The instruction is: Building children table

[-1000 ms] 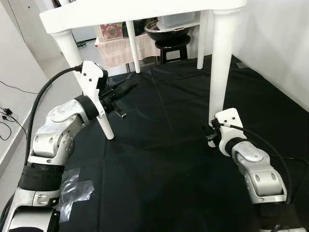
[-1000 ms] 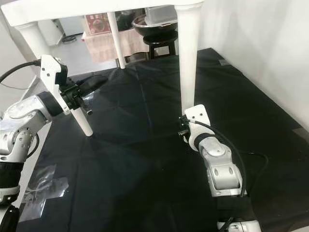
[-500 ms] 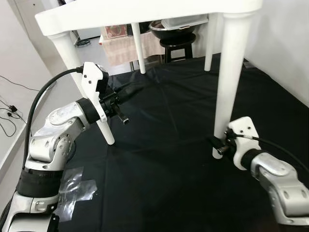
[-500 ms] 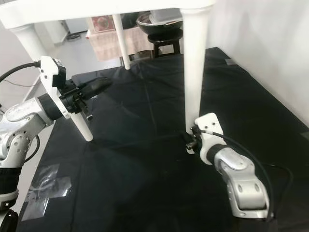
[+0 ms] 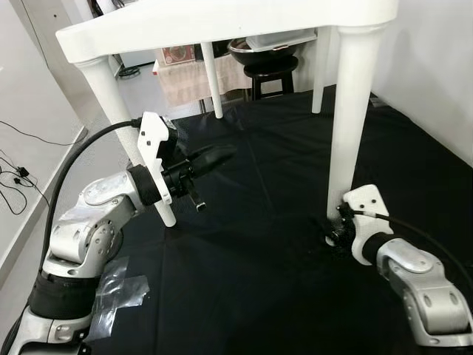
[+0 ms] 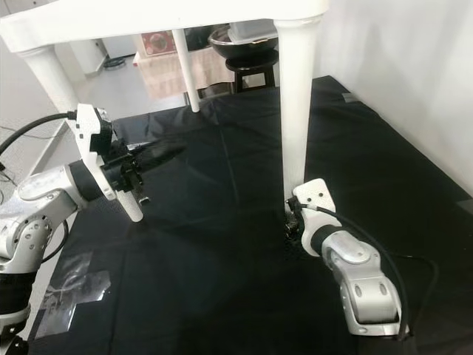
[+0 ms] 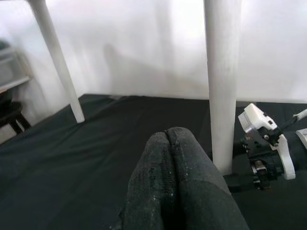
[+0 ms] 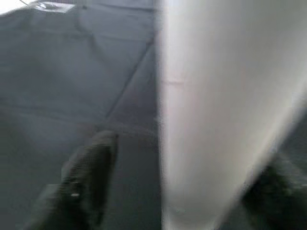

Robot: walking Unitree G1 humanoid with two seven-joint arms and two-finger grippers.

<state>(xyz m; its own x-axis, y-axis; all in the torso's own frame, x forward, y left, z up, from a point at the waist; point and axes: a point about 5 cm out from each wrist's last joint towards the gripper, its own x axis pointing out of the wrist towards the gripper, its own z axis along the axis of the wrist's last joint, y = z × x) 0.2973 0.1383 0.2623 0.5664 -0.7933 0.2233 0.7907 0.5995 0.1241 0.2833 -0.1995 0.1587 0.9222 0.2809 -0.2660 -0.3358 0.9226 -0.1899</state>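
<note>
Standing on our black mat [image 5: 259,244]: white table [image 5: 222,22], upright on all legs. Our right gripper [image 6: 293,222] sits at the foot of the near right leg [image 5: 347,140], fingers [image 8: 88,167] spread either side of it. Our left gripper [image 5: 211,157] is pressed closed, empty, just beside the near left leg [image 5: 122,126].

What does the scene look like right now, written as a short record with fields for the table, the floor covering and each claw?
table: white children's table, upright on four legs
floor covering: black cloth under the table
left claw: fingers shut together, raised beside the near left leg, holding nothing
right claw: low at the foot of the near right leg, a finger on either side of it
background: black stool behind the table
</note>
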